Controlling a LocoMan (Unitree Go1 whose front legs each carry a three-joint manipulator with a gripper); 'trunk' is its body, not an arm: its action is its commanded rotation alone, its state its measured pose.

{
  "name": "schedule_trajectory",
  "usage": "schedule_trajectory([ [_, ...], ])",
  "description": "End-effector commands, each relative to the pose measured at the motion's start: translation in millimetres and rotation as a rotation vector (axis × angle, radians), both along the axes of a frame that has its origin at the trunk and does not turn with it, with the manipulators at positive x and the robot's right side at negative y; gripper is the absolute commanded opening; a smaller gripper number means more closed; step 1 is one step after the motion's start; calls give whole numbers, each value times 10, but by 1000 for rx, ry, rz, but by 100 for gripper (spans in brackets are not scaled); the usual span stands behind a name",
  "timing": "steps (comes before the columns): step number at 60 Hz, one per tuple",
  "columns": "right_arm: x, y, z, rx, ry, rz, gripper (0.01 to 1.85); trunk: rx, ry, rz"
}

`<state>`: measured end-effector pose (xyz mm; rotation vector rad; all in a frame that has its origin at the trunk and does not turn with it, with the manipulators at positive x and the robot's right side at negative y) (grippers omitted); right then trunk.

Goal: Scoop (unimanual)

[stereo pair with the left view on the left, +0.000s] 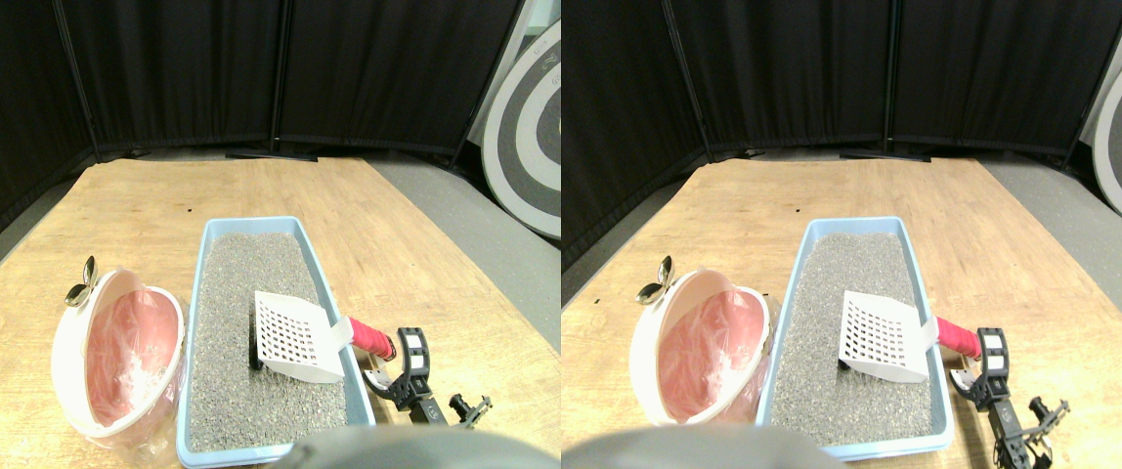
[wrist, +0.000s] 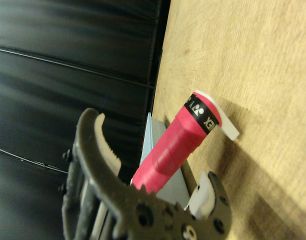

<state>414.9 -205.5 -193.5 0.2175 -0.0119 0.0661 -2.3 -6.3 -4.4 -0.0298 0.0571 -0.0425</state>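
A light blue tray full of grey litter sits on a wooden board, and everything else is placed from it. A white scoop with a grid of holes lies inside the tray, its blade resting on the litter against the tray's right wall. A small dark lump shows at the blade's left edge. The scoop's pink wrapped handle sticks out over the right wall, pointing away from the tray.

Just beyond the end of that handle, outside the tray's right wall, is the right gripper. In the wrist view its jaws stand apart, one toothed jaw on each side of the handle, and neither plainly presses on it. A black band circles the handle near its end; white letters on it are partly readable as "EX", the rest turned out of sight.

To the left of the tray, nearly touching its left wall, a white bin lies tipped toward the tray, lined with a pink bag. A metal leaf-shaped ornament stands at its upper rim.

Behind the tray, black curtains close off the back, and a grey-and-white ringed target board leans far off to the right.
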Motion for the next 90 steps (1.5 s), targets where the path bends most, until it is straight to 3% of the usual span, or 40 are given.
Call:
schedule_trajectory([
  [1, 59, -17, -15, -21, -28, -14, 89, -26, 15, 10],
  [25, 198, 9, -108, -40, -12, -36, 87, -33, 16, 18],
  [60, 450, 54, -85, -57, 3, -49, 87, -41, 2, 14],
  [76, 487, 69, -145, -61, 15, -54, 86, -33, 2, 4],
  [78, 497, 70, -159, -67, 13, -52, 76, -33, 2, 4],
  [80, 503, 73, -162, -90, 5, -47, 58, -30, 5, 0],
  [82, 515, 74, -173, -90, -16, -34, 26, -30, 5, 0],
  [83, 515, 74, -173, -90, -16, -34, 26, -30, 5, 0],
  [85, 520, 76, -174, -75, -25, -34, 6, -30, 6, -5],
  [90, 510, 69, -144, -71, -32, -37, 6, -29, 10, -5],
])
